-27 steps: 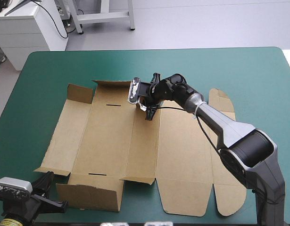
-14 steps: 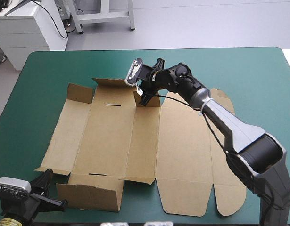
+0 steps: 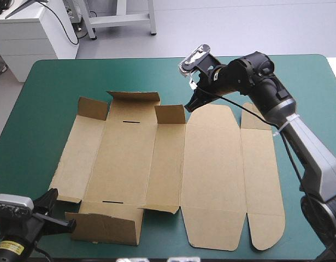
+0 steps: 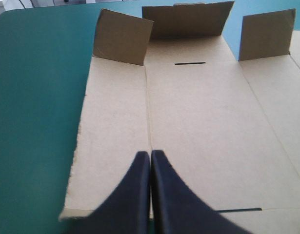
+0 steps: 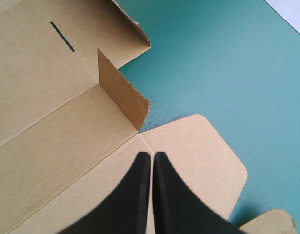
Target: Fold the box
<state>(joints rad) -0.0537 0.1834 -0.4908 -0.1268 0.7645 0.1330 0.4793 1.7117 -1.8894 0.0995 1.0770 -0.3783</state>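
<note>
The brown box (image 3: 211,164) lies spread on the table. At its far edge three flaps stand raised: a left one (image 3: 94,108), a wide middle one (image 3: 133,97) and a small one (image 3: 170,113). A near wall (image 3: 105,225) is raised too. My right gripper (image 3: 189,106) is shut with nothing in it, hovering over the rounded lid flap (image 5: 198,146) just right of the small raised flap (image 5: 123,92). My left gripper (image 3: 61,219) is shut at the box's near left corner, pointing across the left panel (image 4: 115,122).
The teal-green cover (image 3: 53,82) shows as wide strips beyond the box's far edge and to its left. The table's near edge runs close behind the left gripper.
My right gripper has drawn back from the small far flap, up and to the right. That flap now stands upright by itself. The left gripper has risen slightly.
</note>
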